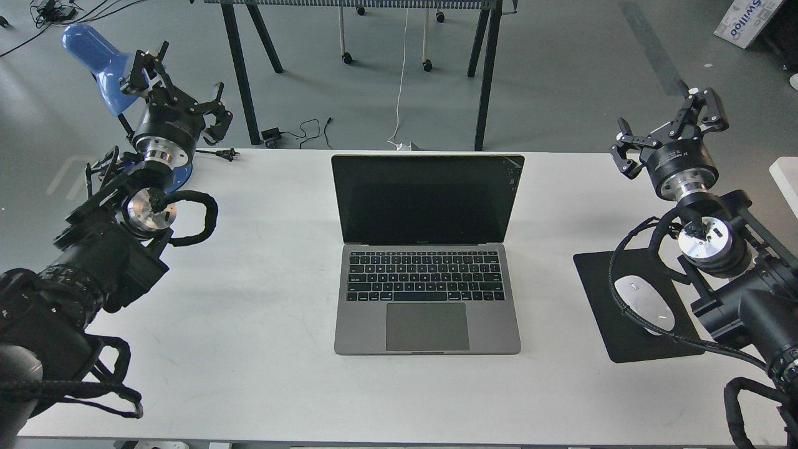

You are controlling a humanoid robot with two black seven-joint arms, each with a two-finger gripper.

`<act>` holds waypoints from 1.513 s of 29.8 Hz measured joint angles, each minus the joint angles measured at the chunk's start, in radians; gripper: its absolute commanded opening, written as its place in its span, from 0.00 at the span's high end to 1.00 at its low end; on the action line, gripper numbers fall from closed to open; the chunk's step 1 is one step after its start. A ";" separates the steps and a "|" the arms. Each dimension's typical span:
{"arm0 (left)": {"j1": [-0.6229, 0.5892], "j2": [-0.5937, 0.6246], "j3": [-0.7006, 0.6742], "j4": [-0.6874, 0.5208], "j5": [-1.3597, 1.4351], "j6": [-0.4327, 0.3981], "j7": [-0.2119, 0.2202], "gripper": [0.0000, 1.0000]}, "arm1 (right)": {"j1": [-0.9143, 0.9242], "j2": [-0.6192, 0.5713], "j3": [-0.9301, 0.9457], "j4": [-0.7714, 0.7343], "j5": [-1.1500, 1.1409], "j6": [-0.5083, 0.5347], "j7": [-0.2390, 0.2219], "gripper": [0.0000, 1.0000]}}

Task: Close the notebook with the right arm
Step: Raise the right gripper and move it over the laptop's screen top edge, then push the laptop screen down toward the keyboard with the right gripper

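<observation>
The notebook (427, 249) is a grey metal laptop standing open in the middle of the white table (249, 324). Its black screen is upright and faces me, with the keys and trackpad toward the front edge. My right gripper (668, 130) hangs open near the table's far right edge, well to the right of the screen and touching nothing. At the far left corner my left gripper (182, 87) is also open and empty, far from the notebook.
A black mat (598, 280) carrying a white mouse (645, 304) lies right of the notebook, under my right arm. A blue lamp (93, 53) stands behind my left gripper. Black table legs (486, 75) and floor cables lie beyond the far edge.
</observation>
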 measured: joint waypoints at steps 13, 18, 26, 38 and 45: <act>0.000 0.004 0.000 0.000 -0.002 0.000 -0.001 0.00 | 0.028 0.004 -0.023 -0.006 -0.008 -0.003 -0.001 0.00; 0.000 0.005 0.000 0.000 -0.002 0.000 -0.001 0.00 | 0.107 0.047 -0.123 -0.054 -0.010 -0.010 0.003 0.00; 0.000 0.005 0.000 0.000 -0.002 0.000 0.000 0.00 | 0.220 0.171 -0.263 -0.167 -0.011 -0.010 0.003 0.00; 0.000 0.005 0.000 0.000 -0.002 0.000 0.000 0.00 | 0.241 0.226 -0.354 -0.176 -0.006 -0.007 -0.005 0.00; 0.000 0.005 0.001 0.000 -0.002 0.000 0.000 0.00 | 0.178 0.175 -0.385 -0.002 -0.005 -0.013 -0.012 0.00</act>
